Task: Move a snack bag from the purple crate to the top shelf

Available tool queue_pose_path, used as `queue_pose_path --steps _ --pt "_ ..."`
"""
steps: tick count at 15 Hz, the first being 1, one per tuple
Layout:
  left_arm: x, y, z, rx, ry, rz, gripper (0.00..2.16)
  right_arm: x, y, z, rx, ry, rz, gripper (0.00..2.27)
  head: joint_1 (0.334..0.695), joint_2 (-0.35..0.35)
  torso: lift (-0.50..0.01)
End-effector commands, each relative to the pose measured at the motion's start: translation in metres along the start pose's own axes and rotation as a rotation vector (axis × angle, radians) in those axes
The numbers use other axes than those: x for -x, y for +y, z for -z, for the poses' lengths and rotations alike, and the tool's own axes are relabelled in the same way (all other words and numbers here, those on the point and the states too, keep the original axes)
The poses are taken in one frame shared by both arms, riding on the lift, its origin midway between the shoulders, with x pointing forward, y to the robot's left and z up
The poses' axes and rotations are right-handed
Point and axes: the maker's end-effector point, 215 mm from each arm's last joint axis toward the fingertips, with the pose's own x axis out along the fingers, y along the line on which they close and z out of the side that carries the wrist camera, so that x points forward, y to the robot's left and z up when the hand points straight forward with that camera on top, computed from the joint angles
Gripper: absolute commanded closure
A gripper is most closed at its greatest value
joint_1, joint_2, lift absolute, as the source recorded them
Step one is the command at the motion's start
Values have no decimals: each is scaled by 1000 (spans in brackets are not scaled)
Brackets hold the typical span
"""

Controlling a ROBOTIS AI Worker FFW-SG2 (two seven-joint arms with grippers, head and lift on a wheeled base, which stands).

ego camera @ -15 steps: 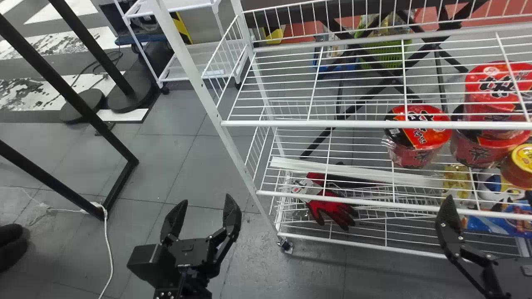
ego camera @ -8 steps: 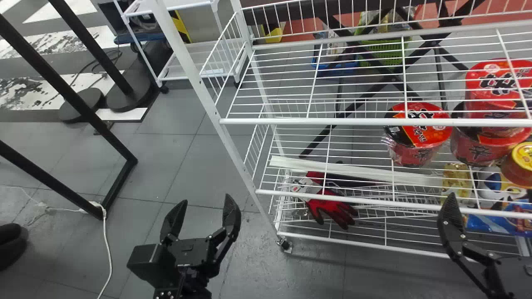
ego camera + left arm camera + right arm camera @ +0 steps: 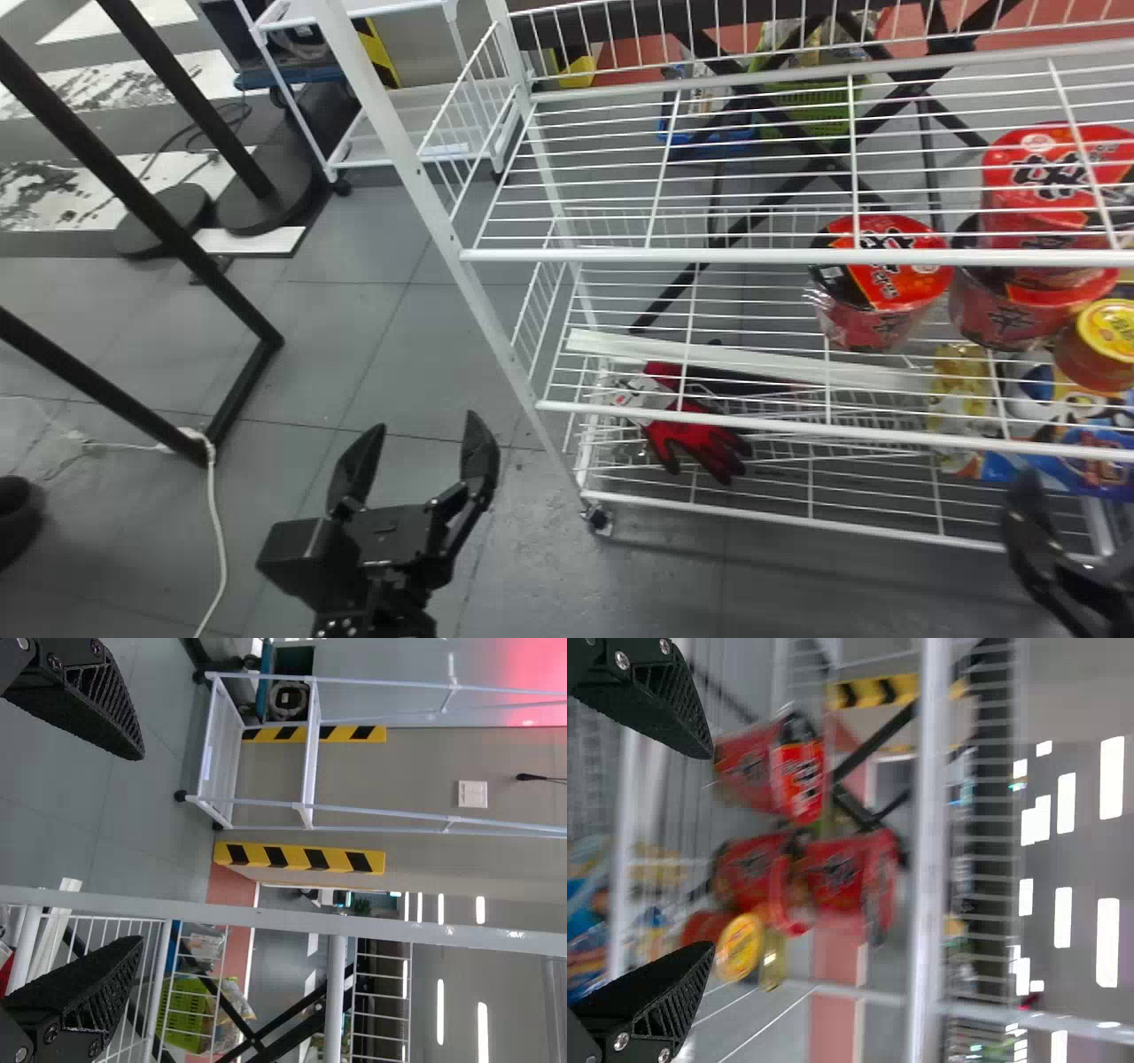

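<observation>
The black right gripper (image 3: 711,849), wide open and empty, shifts lower right in the head view; the black left gripper (image 3: 424,421) gapes empty; pickup likely remains.

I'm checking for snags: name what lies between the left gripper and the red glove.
Between the left gripper and red glove, the head view shows grey floor, then the rack's post.

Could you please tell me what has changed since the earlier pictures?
The right tool has moved to the robot's right and lower in the head view. The rack and the left tool sit slightly farther left there. Neither tool holds anything. The left tool stays open, and the red cups and red glove keep their places on the rack.
</observation>
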Motion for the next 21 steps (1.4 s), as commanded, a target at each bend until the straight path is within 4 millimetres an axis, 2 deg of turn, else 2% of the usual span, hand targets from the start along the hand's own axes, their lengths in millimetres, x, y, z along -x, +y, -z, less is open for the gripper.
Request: queue_pose_path --steps 1,3,4,7,10,12,15,17,20,21 --pt "-5 -8 2 1 -6 5 73 24 -37 7 -3 160 39 36 695 210 -452" --pt "-5 -14 1 -1 -14 16 73 47 -60 14 -72 302 7 43 695 170 -452" --pt "-4 -13 0 -1 -21 16 73 58 -68 21 -101 366 -6 43 695 129 -452" --pt "-4 -8 -2 -1 -31 12 73 82 -93 36 -145 480 25 43 695 86 -452" --pt "-4 -9 0 -1 -27 15 73 108 -88 48 -261 591 -26 46 695 56 -452" --pt "-3 -9 -2 2 -34 15 70 132 -100 54 -300 685 -49 46 695 65 -452" --pt "-3 -7 -5 1 -42 13 70 123 -154 12 -344 558 17 46 695 31 -452" --pt "-2 -11 -4 0 -39 20 70 120 -186 -25 -377 445 49 46 695 -49 -452" --pt "-2 -15 -4 0 -40 26 66 124 -264 -76 -455 240 177 46 695 -142 -452" --pt "-1 -16 -4 1 -39 28 66 127 -282 -73 -497 221 208 53 695 -184 -452"
